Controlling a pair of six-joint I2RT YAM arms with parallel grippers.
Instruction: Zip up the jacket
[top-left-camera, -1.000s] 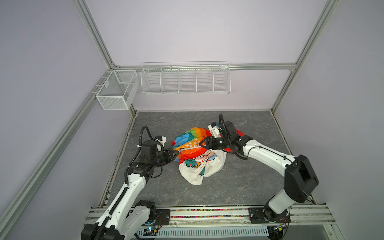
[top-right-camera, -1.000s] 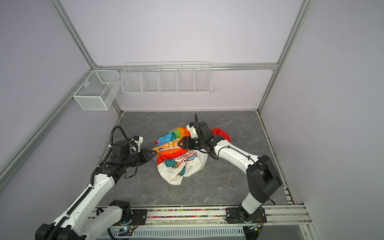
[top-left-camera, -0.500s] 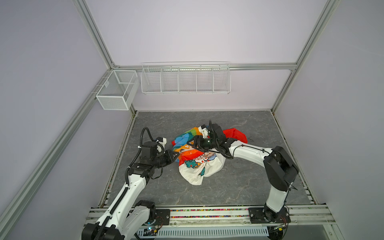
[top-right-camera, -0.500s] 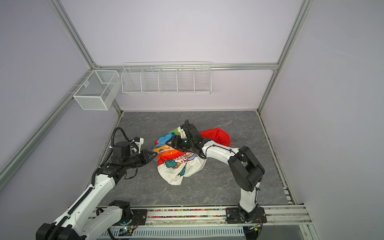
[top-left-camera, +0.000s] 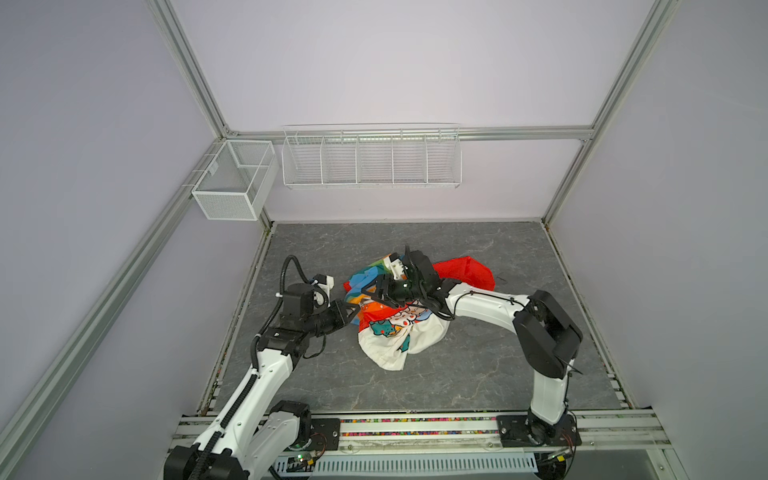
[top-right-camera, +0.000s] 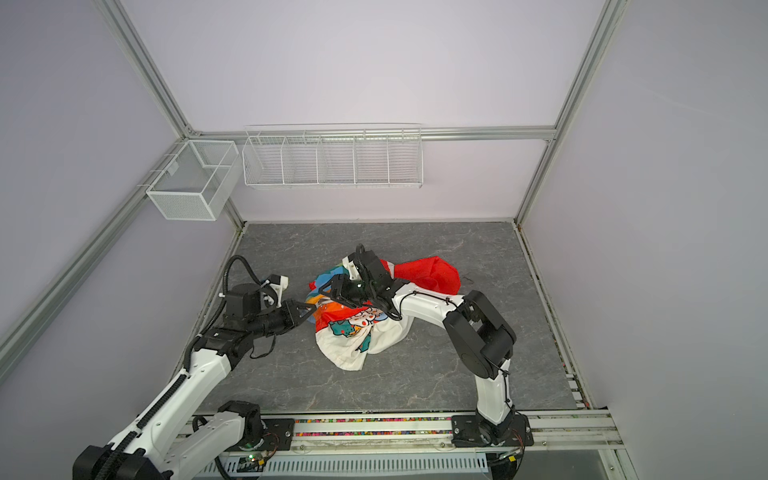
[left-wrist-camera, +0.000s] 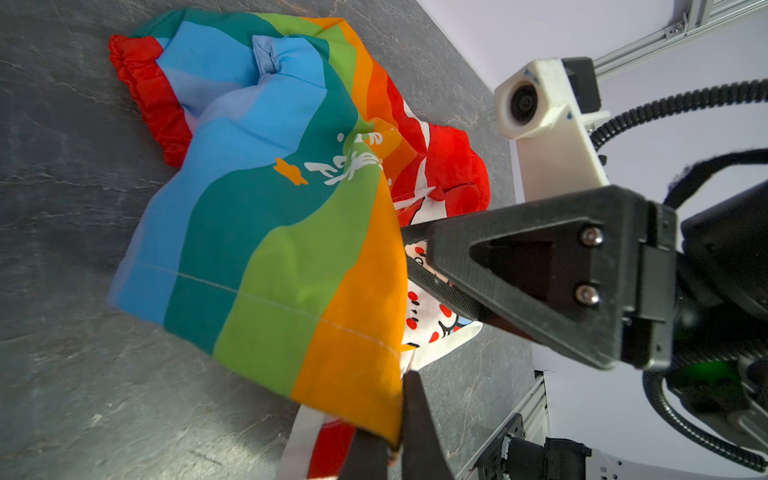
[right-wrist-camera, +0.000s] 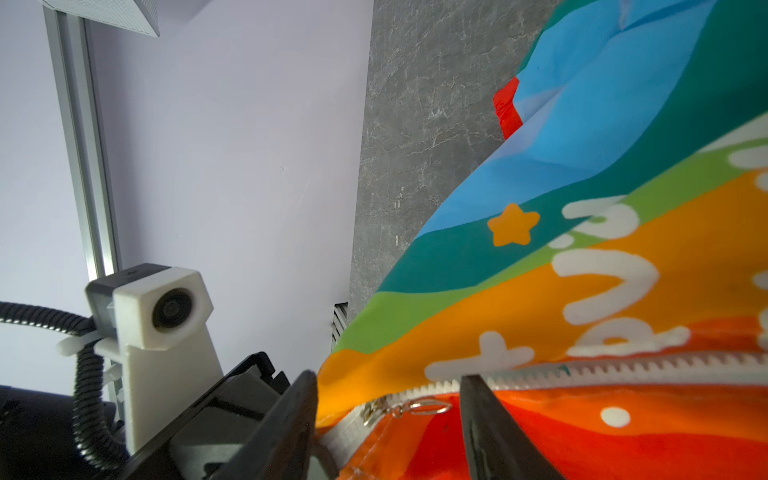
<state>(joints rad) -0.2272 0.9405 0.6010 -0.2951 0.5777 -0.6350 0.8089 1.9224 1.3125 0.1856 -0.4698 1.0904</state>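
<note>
Lying bunched mid table (top-left-camera: 478, 374), jacket (top-left-camera: 395, 324) looks thin, soft, light, prob. slippery. L gripper (left-wrist-camera: 392, 446) pinches its orange hem corner. R gripper (right-wrist-camera: 388, 382) has jaws apart astride the pull (right-wrist-camera: 419, 405), not gripping yet. Best hold: that small metal pull.

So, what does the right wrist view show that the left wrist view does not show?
Only the right wrist view shows the metal zipper pull, by the white zipper teeth, between the open fingers of the right gripper. Only the left wrist view shows the left gripper shut on the orange hem, and the white cartoon panel. Both show the jacket with rainbow stripes, white lettering and an orange star, on the grey table.
</note>
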